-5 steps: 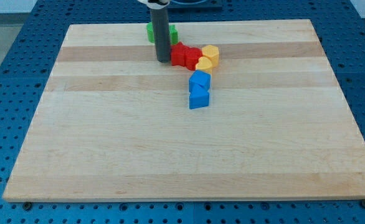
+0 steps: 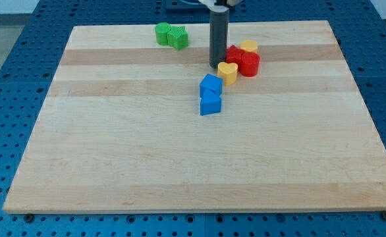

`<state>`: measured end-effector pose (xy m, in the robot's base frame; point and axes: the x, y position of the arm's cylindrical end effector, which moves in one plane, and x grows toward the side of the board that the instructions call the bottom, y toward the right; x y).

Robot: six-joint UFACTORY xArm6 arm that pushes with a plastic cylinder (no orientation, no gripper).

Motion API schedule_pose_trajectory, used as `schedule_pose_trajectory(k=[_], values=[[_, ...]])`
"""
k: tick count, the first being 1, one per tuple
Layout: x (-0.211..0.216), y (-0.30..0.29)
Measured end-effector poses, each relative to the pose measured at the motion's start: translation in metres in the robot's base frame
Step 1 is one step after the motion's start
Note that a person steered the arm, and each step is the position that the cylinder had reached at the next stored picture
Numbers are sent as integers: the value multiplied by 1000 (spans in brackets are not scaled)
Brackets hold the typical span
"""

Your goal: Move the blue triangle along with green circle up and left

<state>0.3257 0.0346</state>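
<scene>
Your tip (image 2: 217, 65) rests on the wooden worktop (image 2: 114, 158) beside the red blocks (image 2: 242, 60), behind the blue triangular block (image 2: 211, 104), gripperless, holding nothing.

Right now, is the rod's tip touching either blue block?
No, my tip stands apart behind the blue blocks, beside the yellow heart block.
</scene>
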Motion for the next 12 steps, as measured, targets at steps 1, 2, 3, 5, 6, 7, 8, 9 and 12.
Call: schedule_pose_trajectory(k=[1, 2, 3, 5, 6, 7, 8, 9, 12], values=[[0, -12], [0, -39], [19, -47], [58, -29], [57, -18], [49, -9], [39, -4], [39, 14], [35, 9]])
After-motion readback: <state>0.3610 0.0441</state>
